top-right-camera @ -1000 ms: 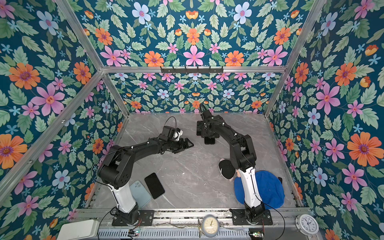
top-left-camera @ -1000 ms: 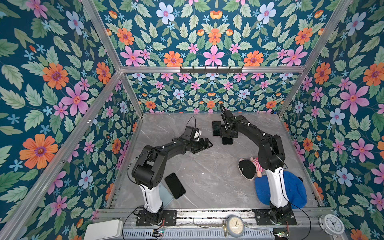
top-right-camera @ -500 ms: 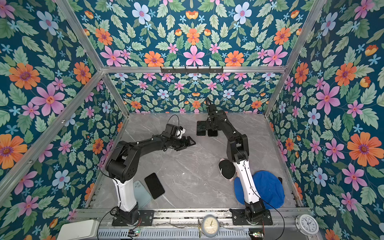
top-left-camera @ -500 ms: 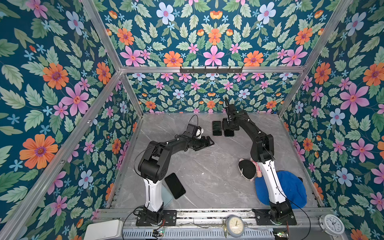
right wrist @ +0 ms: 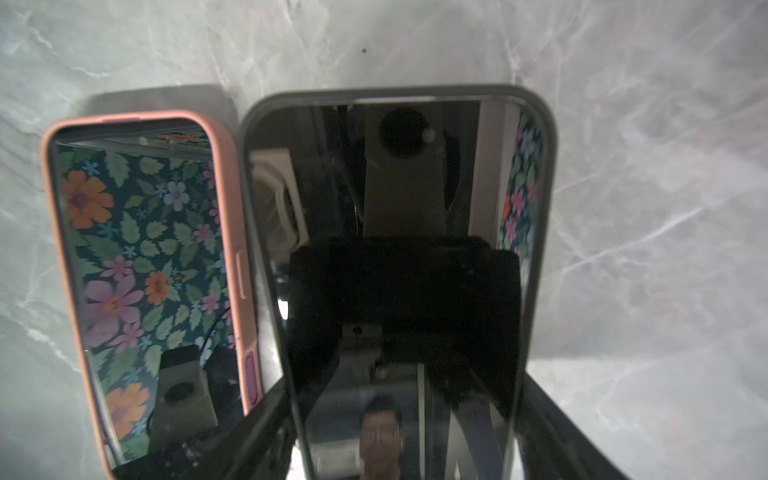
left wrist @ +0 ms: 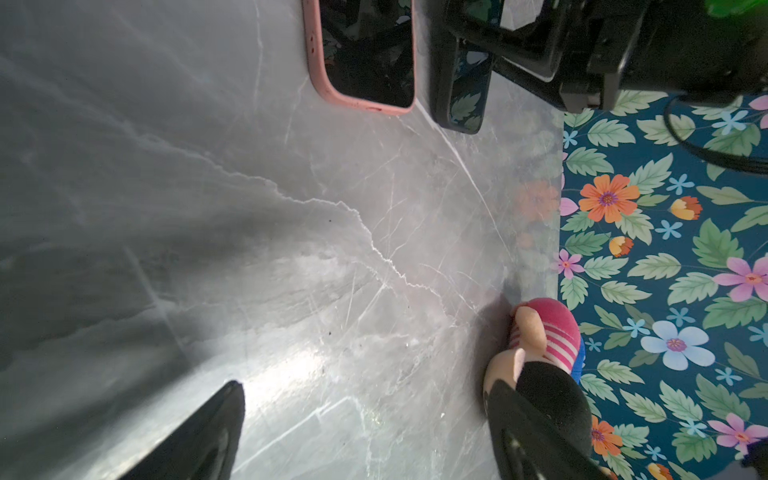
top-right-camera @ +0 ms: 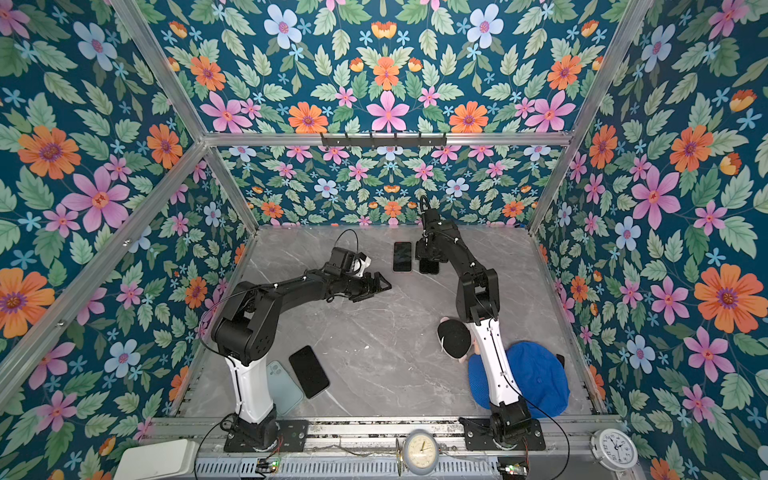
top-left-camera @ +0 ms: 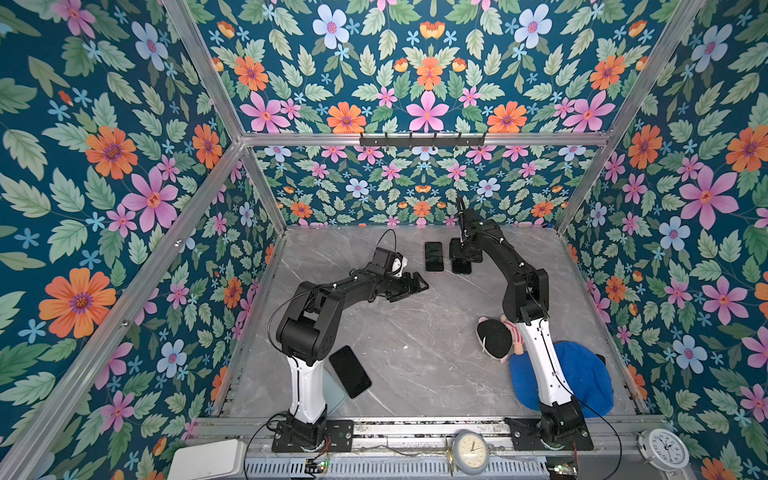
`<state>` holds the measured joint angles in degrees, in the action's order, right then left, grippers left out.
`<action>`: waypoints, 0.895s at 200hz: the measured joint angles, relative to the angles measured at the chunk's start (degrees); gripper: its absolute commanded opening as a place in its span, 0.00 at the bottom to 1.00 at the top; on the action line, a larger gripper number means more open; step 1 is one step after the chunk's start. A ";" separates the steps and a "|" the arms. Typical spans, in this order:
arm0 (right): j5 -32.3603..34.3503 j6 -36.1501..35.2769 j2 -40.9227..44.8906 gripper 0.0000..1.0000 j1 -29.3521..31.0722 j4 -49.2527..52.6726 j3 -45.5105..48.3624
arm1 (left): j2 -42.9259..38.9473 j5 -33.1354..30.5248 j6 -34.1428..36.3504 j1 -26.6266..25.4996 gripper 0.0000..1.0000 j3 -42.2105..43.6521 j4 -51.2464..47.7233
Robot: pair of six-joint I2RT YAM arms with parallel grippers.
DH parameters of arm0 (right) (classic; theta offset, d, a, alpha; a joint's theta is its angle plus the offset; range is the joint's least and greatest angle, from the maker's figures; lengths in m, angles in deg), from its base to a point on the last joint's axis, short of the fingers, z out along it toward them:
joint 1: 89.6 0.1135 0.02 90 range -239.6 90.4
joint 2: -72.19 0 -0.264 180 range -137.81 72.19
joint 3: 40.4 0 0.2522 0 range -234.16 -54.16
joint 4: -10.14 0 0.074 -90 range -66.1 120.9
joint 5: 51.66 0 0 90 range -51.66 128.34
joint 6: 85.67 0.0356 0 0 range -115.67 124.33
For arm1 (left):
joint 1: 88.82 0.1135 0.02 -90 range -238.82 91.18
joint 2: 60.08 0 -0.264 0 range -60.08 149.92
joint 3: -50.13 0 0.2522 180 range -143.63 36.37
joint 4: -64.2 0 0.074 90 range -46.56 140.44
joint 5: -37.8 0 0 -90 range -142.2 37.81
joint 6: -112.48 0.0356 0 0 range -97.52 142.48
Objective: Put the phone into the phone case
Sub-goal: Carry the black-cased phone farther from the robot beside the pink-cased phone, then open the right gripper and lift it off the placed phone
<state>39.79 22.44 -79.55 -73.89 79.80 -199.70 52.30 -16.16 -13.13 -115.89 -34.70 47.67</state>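
A bare black phone lies near the front left, beside a pale blue phone case that is partly under the left arm's base. At the back, a phone in a pink case lies flat. Next to it is a phone in a dark case. My right gripper is shut across its width, one finger against each long edge. I cannot tell if this phone rests on the table. My left gripper hovers open and empty over the mid table, its fingertips far apart.
A plush doll with black hair and a blue cap lie at the front right by the right arm's base. Two clocks and a white box sit on the front rail. Floral walls close in three sides.
My right gripper has carried the dark-cased phone a little toward the back wall, level with the pink-cased phone. My left gripper has edged slightly to the right and stayed open.
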 measured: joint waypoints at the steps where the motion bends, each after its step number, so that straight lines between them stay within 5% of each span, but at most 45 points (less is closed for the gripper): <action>1: -0.02 0.00 -0.02 0.48 -0.02 -0.04 -0.02 | 0.00 0.00 0.00 0.00 0.93 0.00 0.00; 89: -1.29 1.88 -1.31 0.52 -0.74 -1.81 -0.44 | -0.04 0.35 0.17 0.35 0.93 1.07 0.15; 179: -2.38 2.51 -1.53 0.76 -0.83 -2.56 -0.63 | -0.15 0.74 0.17 0.63 0.94 1.38 0.35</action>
<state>37.41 24.95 -81.08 -74.72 77.24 -200.33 52.15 -15.42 -12.96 -115.26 -33.32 48.02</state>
